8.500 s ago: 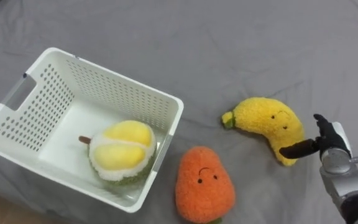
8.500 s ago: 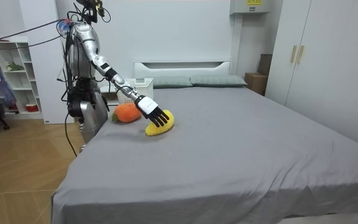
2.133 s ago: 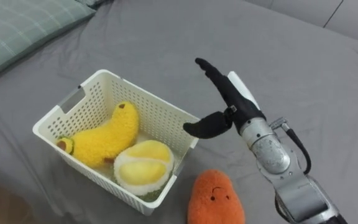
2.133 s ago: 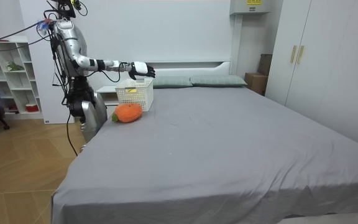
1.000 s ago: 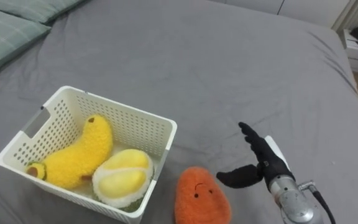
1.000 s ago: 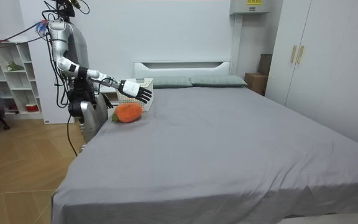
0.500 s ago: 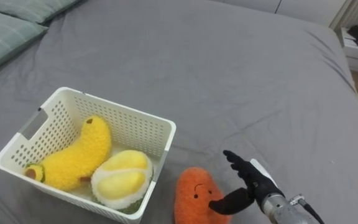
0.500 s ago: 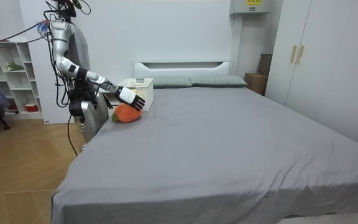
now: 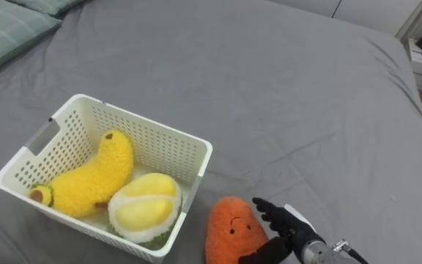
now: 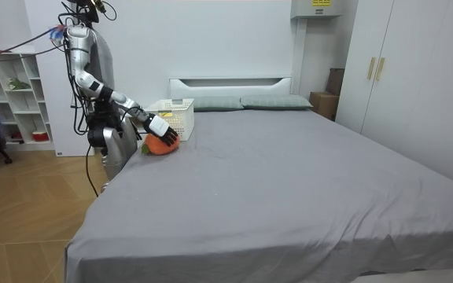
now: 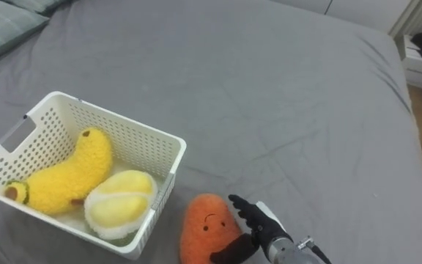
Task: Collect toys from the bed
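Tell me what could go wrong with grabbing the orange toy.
The right robot hand is open beside the orange plush toy, not yet around it; a shallow grip may let it slip. The white basket already holds a banana plush and a durian plush, so the third may perch on top.

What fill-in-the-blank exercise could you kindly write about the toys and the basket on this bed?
1. The white basket holds the banana plush and the durian plush, so ____ toys are inside it.
2. The plush toy lying on the grey sheet outside the basket is ____ in colour.
3. The open hand beside that toy, fingers spread, is the robot's ____ one.

Missing words: two; orange; right.
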Available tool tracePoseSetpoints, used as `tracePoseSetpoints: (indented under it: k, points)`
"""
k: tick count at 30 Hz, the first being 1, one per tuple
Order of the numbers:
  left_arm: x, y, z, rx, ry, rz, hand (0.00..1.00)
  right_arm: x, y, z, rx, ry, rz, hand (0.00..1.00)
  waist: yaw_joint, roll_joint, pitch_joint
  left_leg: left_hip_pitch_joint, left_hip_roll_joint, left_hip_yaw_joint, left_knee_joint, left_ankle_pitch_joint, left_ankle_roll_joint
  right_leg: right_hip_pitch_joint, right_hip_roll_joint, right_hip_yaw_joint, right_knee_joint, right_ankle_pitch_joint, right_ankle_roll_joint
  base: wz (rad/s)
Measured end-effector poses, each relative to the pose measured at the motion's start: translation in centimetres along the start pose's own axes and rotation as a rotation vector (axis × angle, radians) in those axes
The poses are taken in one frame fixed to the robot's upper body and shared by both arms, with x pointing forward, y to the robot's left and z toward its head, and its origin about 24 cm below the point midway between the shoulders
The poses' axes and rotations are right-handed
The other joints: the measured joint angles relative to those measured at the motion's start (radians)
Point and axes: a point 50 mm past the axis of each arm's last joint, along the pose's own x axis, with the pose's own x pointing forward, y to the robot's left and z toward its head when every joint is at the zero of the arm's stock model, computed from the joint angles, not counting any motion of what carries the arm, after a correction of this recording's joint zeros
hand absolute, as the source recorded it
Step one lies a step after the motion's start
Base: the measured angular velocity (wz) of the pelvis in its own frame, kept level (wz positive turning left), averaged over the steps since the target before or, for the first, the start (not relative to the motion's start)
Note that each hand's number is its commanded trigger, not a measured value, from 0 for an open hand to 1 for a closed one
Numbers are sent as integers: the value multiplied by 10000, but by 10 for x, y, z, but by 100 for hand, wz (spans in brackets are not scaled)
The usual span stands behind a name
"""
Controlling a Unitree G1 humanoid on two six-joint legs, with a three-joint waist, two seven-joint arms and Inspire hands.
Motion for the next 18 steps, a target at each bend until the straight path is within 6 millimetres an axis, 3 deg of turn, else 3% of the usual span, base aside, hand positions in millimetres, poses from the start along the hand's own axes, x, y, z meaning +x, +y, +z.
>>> tracePoseSetpoints:
  k: [17, 18]
  points:
    - [1, 0, 6, -29, -190, 2, 0, 6, 5, 1, -637, 203, 317, 0, 124, 77, 52, -156, -10, -125, 7, -32, -7, -44, 7, -80, -16, 0, 0, 1]
    - [1, 0, 6, -26, -184, 4, 0, 6, 5, 1, -638, 201, 262, 11, 128, 89, 61, -156, -11, -129, 5, -32, -7, -44, 7, -85, -16, 0, 0, 3]
